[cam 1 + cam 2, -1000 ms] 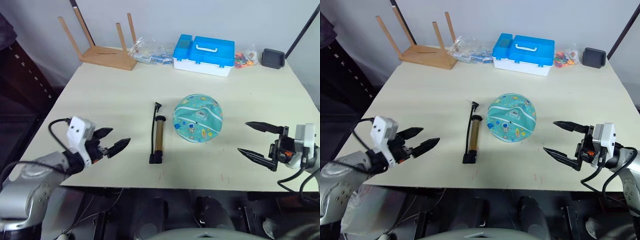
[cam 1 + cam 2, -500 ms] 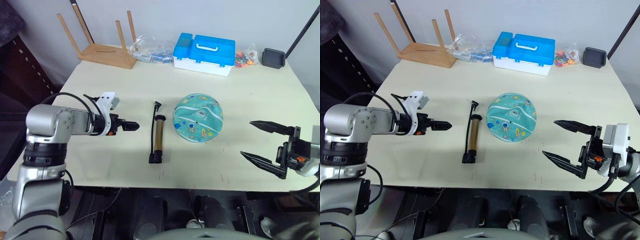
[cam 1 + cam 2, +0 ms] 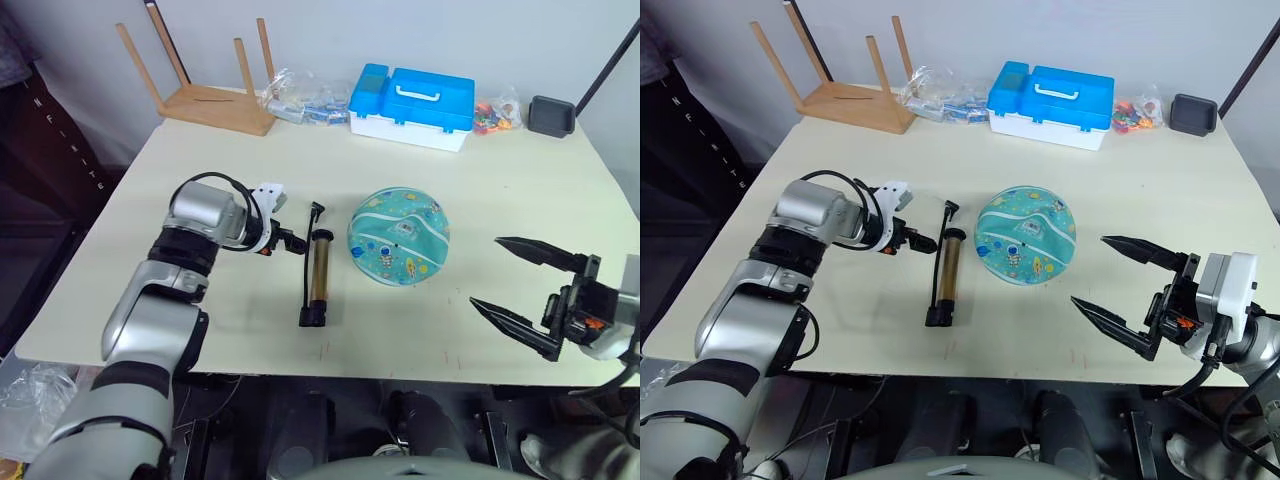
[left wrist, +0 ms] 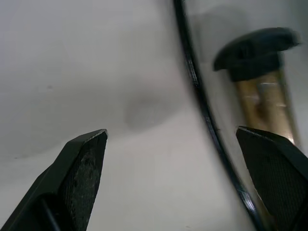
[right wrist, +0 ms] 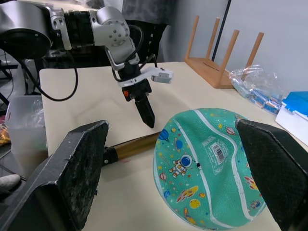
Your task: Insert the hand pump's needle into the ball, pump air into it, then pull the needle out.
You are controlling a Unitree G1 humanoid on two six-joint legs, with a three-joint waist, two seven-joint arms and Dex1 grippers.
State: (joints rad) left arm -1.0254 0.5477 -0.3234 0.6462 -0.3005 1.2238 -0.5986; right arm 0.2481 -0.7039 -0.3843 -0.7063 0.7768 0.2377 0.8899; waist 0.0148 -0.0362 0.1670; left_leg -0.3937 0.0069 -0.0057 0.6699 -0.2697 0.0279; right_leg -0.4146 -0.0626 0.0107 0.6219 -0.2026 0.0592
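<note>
Pump [image 3: 317,278] lies lengthwise on counter [image 3: 200,180], just left of ball [image 3: 397,235]. Left hand [image 3: 292,241] open, nearest, beside hose. Right hand [image 3: 525,291] wide open, well apart.

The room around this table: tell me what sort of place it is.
Probably a workshop or lab test bench. A plain pale table stands against a bare wall, and along its far edge sit an upturned wooden stool, a blue-and-white plastic case and bags of small parts.

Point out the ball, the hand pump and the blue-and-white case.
ball [image 3: 397,236], left eye view, top panel.
hand pump [image 3: 319,271], left eye view, amber barrel.
blue-and-white case [image 3: 411,97], left eye view, blue lid.
</note>
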